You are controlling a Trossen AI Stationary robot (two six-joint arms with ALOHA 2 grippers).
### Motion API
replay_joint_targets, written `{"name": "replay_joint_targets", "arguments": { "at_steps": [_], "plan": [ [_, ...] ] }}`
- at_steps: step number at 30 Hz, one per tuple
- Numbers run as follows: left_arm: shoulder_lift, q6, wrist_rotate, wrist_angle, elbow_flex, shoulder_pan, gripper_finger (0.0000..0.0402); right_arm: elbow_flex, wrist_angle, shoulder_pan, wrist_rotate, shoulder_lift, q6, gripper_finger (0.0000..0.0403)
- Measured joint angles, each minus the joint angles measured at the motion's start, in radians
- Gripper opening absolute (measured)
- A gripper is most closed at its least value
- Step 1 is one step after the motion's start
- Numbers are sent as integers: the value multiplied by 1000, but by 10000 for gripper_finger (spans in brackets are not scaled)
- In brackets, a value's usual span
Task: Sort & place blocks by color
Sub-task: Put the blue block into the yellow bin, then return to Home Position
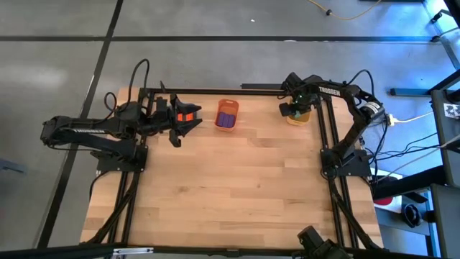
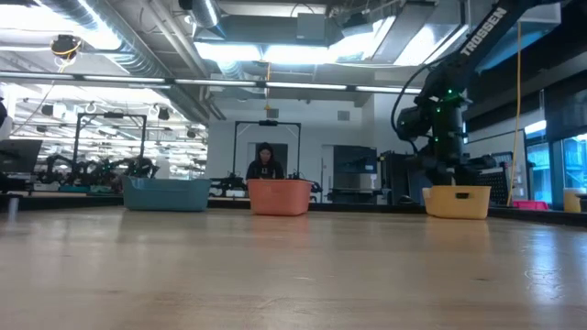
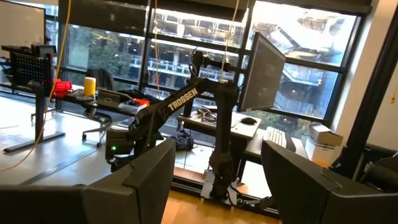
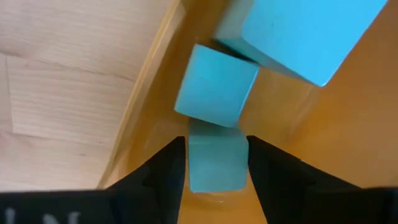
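Note:
In the right wrist view my right gripper [image 4: 216, 158] points down into the yellow tray [image 4: 323, 124], open. Its fingers stand close on either side of a mint-green cube [image 4: 216, 168] that lies on the tray floor. Two more mint-green cubes [image 4: 217, 84] [image 4: 305, 31] lie beyond it. My left gripper [image 3: 217, 180] is open, holds nothing and hovers over the blue-grey tray [image 2: 167, 194], where orange-red blocks [image 1: 188, 115] show. Purple blocks [image 1: 227, 119] lie in the orange tray [image 1: 227, 105].
The three trays stand in a row along the table's far edge: blue-grey at left, orange [image 2: 278, 197] in the middle, yellow [image 2: 457, 202] at right. A bare wooden tabletop [image 1: 230, 187] spreads toward the near edge. A person [image 2: 266, 163] sits in the room behind the table.

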Motion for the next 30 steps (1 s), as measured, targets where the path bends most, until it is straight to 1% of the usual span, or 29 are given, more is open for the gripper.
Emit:
{"name": "replay_joint_targets", "arguments": {
  "at_steps": [3,6,11,15,17,19,22,25,28,30],
  "plan": [
    [0,0,0,0,0,0,231,0,-7,0,0,0,1,197],
    [0,0,0,0,0,0,231,0,-18,0,1,-3,-14,237],
    [0,-1,0,0,0,0,231,0,-25,0,9,-69,-60,297],
    [0,-3,-7,0,0,0,231,0,-25,0,7,-178,-104,313],
    [0,-16,5,0,0,0,231,0,-23,0,-19,-252,-105,314],
    [0,-34,24,0,0,0,231,0,5,17,-72,-336,-106,315],
    [0,-38,52,-11,0,0,231,-4,106,73,-178,-465,-118,315],
    [1,-69,61,-28,0,0,231,-58,277,156,-314,-601,-125,315],
    [1,-88,76,-29,0,0,231,-147,494,260,-414,-732,-71,315],
    [1,-88,83,-29,0,0,231,-206,652,333,-461,-809,-27,315]
  ]
}}
